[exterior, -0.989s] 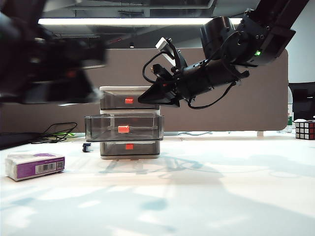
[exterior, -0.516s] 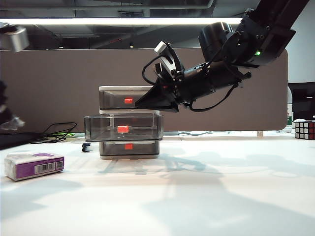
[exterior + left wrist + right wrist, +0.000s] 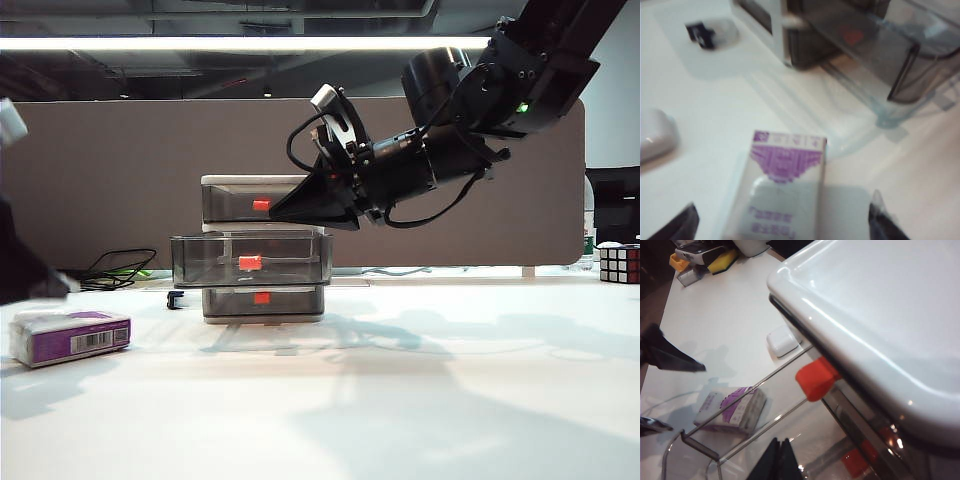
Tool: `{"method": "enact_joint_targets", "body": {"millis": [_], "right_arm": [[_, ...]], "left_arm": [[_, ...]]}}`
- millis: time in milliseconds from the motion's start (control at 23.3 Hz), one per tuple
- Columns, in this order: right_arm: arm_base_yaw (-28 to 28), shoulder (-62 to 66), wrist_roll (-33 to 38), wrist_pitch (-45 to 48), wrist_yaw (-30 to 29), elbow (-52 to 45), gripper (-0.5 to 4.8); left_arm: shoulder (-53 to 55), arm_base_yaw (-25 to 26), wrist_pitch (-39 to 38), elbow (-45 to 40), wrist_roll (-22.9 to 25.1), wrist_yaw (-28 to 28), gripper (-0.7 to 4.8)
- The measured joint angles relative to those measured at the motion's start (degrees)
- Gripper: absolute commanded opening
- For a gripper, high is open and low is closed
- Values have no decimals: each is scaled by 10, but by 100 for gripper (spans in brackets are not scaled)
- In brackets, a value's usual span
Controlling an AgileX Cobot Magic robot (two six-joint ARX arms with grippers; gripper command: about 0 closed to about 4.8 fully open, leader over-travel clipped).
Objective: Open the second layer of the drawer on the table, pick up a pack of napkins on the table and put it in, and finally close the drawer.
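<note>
The drawer (image 3: 263, 248) stands on the table (image 3: 420, 390), and its second layer (image 3: 250, 260) is pulled out with the red-orange tab facing front. My right gripper (image 3: 275, 214) is shut and empty. It hovers just over the open second layer (image 3: 740, 407), in front of the top drawer's tab (image 3: 815, 381). The pack of napkins (image 3: 70, 337) lies flat at the left. In the left wrist view the pack of napkins (image 3: 782, 190) sits between the widely spread fingertips (image 3: 677, 227) of my left gripper (image 3: 782, 226). That gripper is open above it and does not touch it.
A small flat rounded white object (image 3: 655, 135) lies beside the pack. A small black item (image 3: 177, 298) sits left of the drawer unit. Cables (image 3: 120, 268) run at the back left, a Rubik's cube (image 3: 618, 263) stands far right, and a brown partition (image 3: 480, 200) closes the back.
My left arm has swung from a high blur at upper left down to the pack at the left edge. The right gripper has edged slightly left. Pack and drawer have not moved.
</note>
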Motion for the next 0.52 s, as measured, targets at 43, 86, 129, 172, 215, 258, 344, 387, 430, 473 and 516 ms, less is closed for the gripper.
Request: {"method": "enact_joint_targets", "body": {"millis": [43,86,129,172,215,258,344,387,430,473,516], "right_arm": [[0,0,0,-1,-1,0,-5],[0,0,0,-2,-1,0,-5],[0,0,0,-3,-1,0,-5],[0,0,0,-4,-2,0,-5],[0,0,0,-5,-2,0,-5],[0,0,0,-5,-2,0,-5],[0,0,0,-5,-2,0,-5],[0,0,0,-5,-2,0,-5],[0,0,0,-5,-2,0,-5],[0,0,0,-6,-2,0,-5],[0,0,0,-6,-2,0,-5]], "left_arm": [[19,0,7,0,0,9,470],[33,0,18,-1,0,14,470],[49,-1,33,-1,0,17,470],[69,-3,54,-1,0,16,470],[89,-3,73,0,0,16,470],[113,-3,94,2,0,16,469],[137,-9,104,16,2,16,469],[153,-14,108,28,7,16,468],[167,-16,112,40,13,16,466],[176,-18,114,49,16,15,466],[188,-21,115,59,20,15,466]]}}
